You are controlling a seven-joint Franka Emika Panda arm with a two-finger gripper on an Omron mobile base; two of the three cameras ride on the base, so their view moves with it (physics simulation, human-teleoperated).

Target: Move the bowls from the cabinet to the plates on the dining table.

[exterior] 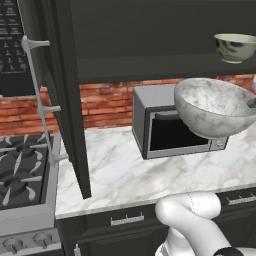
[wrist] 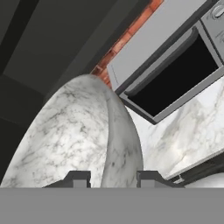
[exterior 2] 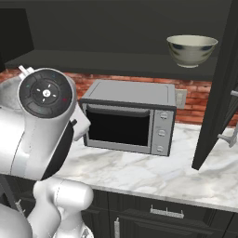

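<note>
Hand view shows the two dark fingertips of the gripper (wrist: 113,178) standing narrowly apart, one on each side of the rim wall of the round white-grey marbled bowl (wrist: 74,135), so the bowl is pinched by its edge. In the left base view that marbled bowl (exterior: 216,107) hangs in the air in front of the grey toaster oven (exterior: 165,125), above the white veined marble counter (exterior: 125,175) and below the shelf of the dark wall cabinet (exterior: 150,67). It is tilted, its mouth facing up and towards the camera; being round, it has no long axis to speak of.

The glossy grey-green mottled bowl with a cream rim (exterior 2: 191,50) sits upright on the cabinet shelf, mouth up.

A rim pinch on a deep bowl looks weak to me: a quick swing towards the dining table could let it rotate or slip between the fingers. The open dark panelled cabinet door (exterior: 70,100) and the toaster oven are near enough to be clipped on turning.
</note>
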